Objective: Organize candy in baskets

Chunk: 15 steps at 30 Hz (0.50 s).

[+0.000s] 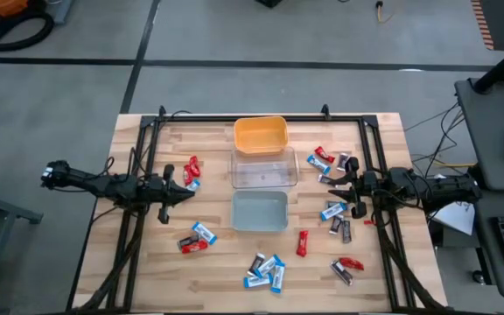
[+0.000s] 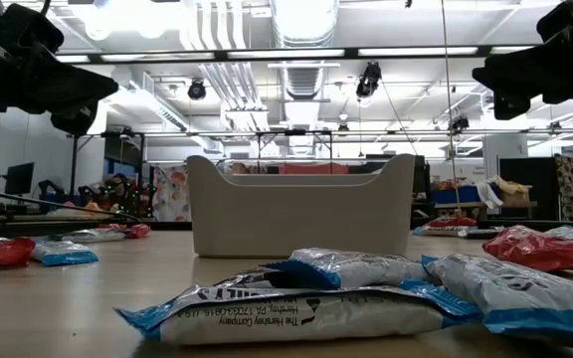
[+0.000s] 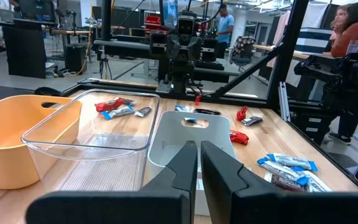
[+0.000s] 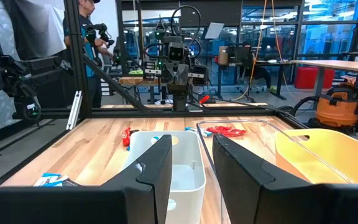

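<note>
Down the middle of the tabletop (image 1: pixel 147 262) three baskets stand in a row, orange basket (image 1: pixel 260 135), clear basket (image 1: pixel 263 168) and grey basket (image 1: pixel 260 211), all seemingly empty, with candy (image 1: pixel 264 270) scattered on both sides. The right gripper (image 1: pixel 340 185), jaws partly apart and holding nothing, hovers among the thickest cluster; a blue-and-white bar (image 1: pixel 332 211) lies just beside it, its long axis slanted across the jaws. The left gripper (image 1: pixel 182 193), jaws together and empty, hangs near red bars (image 1: pixel 192 165), and neither arm looks near a pick.
</note>
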Each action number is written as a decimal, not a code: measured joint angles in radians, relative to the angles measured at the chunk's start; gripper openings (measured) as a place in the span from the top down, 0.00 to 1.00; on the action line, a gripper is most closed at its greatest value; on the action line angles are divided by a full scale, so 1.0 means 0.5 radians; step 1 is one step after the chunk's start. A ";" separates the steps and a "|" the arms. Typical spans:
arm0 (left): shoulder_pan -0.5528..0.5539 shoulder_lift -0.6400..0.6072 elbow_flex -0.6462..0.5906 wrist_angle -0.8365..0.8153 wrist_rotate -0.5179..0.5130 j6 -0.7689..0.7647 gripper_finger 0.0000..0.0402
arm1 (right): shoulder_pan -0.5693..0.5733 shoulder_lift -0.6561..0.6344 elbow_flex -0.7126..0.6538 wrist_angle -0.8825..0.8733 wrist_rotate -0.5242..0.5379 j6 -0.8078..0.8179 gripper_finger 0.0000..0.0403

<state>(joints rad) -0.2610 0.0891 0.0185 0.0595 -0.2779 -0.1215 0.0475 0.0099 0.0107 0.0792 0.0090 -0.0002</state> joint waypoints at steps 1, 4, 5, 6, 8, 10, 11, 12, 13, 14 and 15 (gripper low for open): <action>0.000 0.001 0.001 0.000 0.000 0.000 0.99 | 0.000 0.000 0.000 0.000 0.000 0.000 0.73; 0.000 0.000 0.001 0.000 0.000 0.000 0.99 | 0.000 0.000 0.000 0.000 0.000 0.000 0.73; 0.000 0.001 0.000 0.000 0.000 0.000 0.99 | 0.000 0.000 0.000 0.000 0.001 0.000 0.73; 0.000 0.001 0.001 0.000 0.000 0.000 0.99 | 0.000 0.000 0.000 0.000 0.000 0.000 0.73; 0.000 0.001 0.000 0.000 0.000 0.000 0.99 | 0.000 0.000 0.000 0.000 0.000 0.000 0.73; 0.000 0.001 0.000 0.011 0.000 0.000 0.99 | 0.000 0.000 0.000 0.000 0.001 0.000 0.73; 0.000 0.001 -0.001 0.045 0.000 -0.005 0.99 | 0.000 0.000 0.000 0.000 0.000 0.000 0.73; 0.000 0.001 -0.001 0.114 0.000 -0.041 0.99 | 0.000 0.000 0.000 0.000 0.001 0.000 0.73; 0.000 0.001 -0.002 0.212 0.000 -0.121 0.99 | 0.000 0.000 0.000 0.000 0.000 0.000 0.73; 0.000 0.000 -0.001 0.320 0.000 -0.232 0.99 | 0.000 0.000 0.000 0.000 0.001 0.000 0.73; 0.000 0.000 -0.001 0.420 -0.001 -0.340 0.99 | 0.000 0.000 0.000 0.000 0.000 0.000 0.73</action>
<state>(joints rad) -0.2607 0.0891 0.0181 0.2693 -0.2783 -0.2915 0.0475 0.0099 0.0107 0.0792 0.0090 -0.0002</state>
